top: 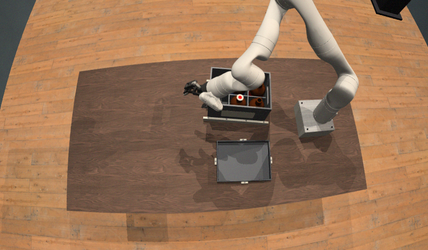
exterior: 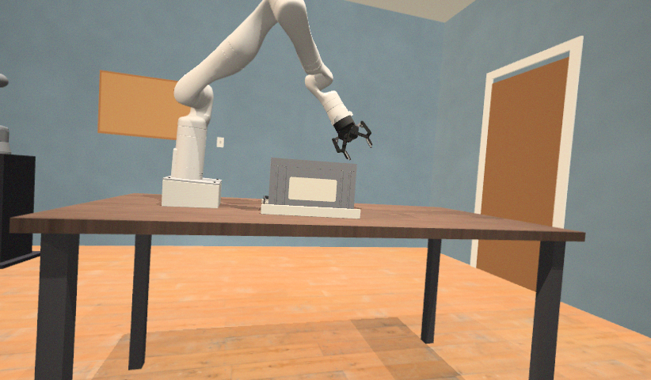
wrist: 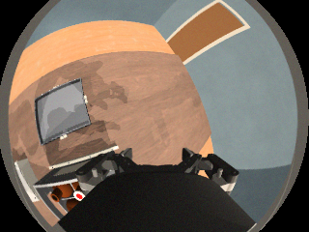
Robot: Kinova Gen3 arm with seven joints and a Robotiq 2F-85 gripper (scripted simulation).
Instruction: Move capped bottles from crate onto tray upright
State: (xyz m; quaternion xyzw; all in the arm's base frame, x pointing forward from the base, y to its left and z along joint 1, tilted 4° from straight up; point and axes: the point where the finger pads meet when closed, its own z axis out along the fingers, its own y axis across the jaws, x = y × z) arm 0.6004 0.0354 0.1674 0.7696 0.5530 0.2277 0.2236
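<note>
My gripper (top: 194,99) (exterior: 359,151) (wrist: 156,154) is open and empty, tilted downward, above and beyond the crate's left end in the top view. The crate (top: 259,114) (exterior: 279,183) (wrist: 48,179) is divided into compartments. A brown bottle with a white, red-centred cap (top: 239,97) (wrist: 79,195) stands in its near row. Right of it is an open brown bottle (top: 258,101). Another brown bottle (top: 257,89) stands behind, partly hidden. The arm hides the crate's left and rear compartments. The dark grey tray (top: 238,170) (wrist: 63,111) holds no bottle; the crate hides it in the exterior view.
The wooden table (top: 132,139) (exterior: 413,221) (wrist: 145,106) carries both containers. A pale rail (top: 235,120) runs along the crate's near foot, between crate and tray. The robot's base block (top: 312,108) (exterior: 191,192) stands right of the crate in the top view.
</note>
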